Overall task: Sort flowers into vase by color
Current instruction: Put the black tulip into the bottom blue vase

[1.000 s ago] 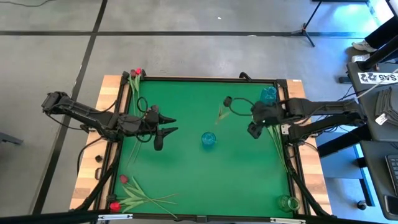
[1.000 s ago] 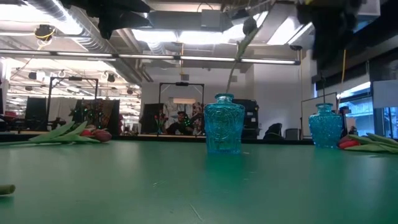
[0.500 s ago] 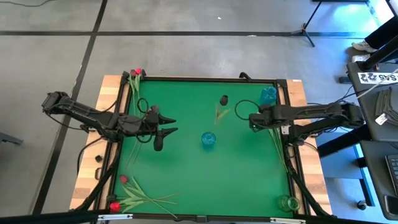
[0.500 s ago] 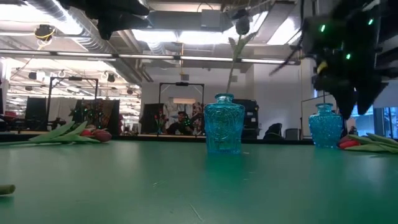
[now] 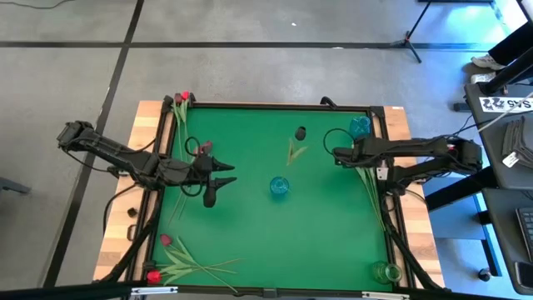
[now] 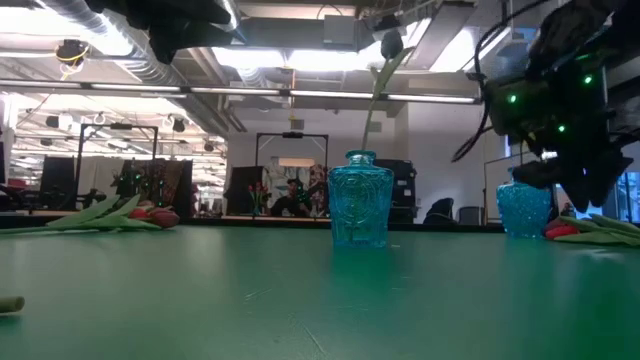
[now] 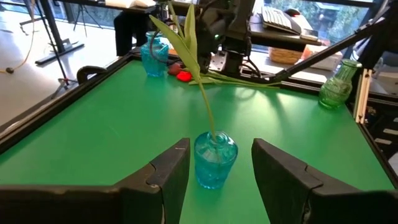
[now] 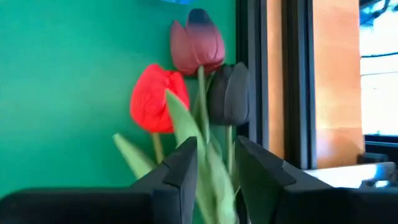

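A blue patterned glass vase (image 5: 280,187) is placed mid-table, with one dark-headed tulip (image 5: 300,133) held in it. A second blue glass vase (image 5: 360,127) is set far right, a green glass vase (image 5: 385,272) near right. Loose tulips are laid far left (image 5: 179,104), near left (image 5: 179,262) and along the right edge (image 5: 372,196).

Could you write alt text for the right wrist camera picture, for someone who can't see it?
Three artificial tulips lie on the green table: a red tulip, a dusky pink tulip and a near-black tulip. The right gripper hovers over their stems, fingers apart.

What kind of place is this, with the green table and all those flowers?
Probably a robotics lab or workshop: two robot arms work at a green table, exposed ducts run overhead, and desks and equipment racks fill the room behind.
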Robot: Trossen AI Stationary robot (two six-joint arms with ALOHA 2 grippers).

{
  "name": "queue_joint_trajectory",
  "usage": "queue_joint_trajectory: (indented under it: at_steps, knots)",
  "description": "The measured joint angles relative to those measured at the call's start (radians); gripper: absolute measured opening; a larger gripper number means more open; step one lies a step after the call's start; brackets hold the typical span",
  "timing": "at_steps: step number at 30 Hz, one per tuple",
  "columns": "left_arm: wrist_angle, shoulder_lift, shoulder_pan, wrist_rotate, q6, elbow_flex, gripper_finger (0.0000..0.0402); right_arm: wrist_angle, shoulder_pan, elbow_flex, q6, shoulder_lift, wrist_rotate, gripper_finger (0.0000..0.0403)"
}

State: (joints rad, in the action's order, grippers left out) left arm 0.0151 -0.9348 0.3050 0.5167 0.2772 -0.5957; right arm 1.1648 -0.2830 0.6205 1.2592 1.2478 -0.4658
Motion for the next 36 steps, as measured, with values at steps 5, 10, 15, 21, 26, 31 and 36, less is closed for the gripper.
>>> queue_joint_trajectory:
  at_steps: [5, 10, 15, 21, 26, 31, 36]
  knots:
    - [-0.007, 0.0, 0.009, 0.0, 0.003, 0.0, 0.0169, -0.004, -0.114, -0.006, -0.08, 0.038, -0.017, 0.0141]
    - [-0.026, 0.0, 0.047, 0.001, 0.002, 0.0, 0.0169, -0.05, -0.187, -0.008, -0.193, 0.103, 0.012, 0.0184]
    - [-0.031, 0.0, 0.078, 0.024, 0.004, 0.0, 0.0169, -0.168, -0.18, -0.008, -0.265, 0.126, 0.109, 0.0223]
    - [-0.043, 0.0, 0.11, 0.025, 0.042, 0.0, 0.0169, -0.3, -0.078, 0.014, -0.31, 0.111, 0.244, 0.0243]
    - [-0.042, 0.0, 0.127, 0.026, 0.063, 0.0, 0.0169, -0.267, 0.037, 0.049, -0.272, 0.081, 0.233, 0.0243]
    - [-0.042, 0.0, 0.128, 0.06, 0.084, 0.0, 0.0169, -0.133, 0.07, 0.049, -0.205, 0.069, 0.178, 0.0243]
    - [-0.041, 0.0, 0.128, 0.07, 0.096, 0.0, 0.0169, -0.062, 0.069, 0.048, -0.158, 0.067, 0.135, 0.0243]
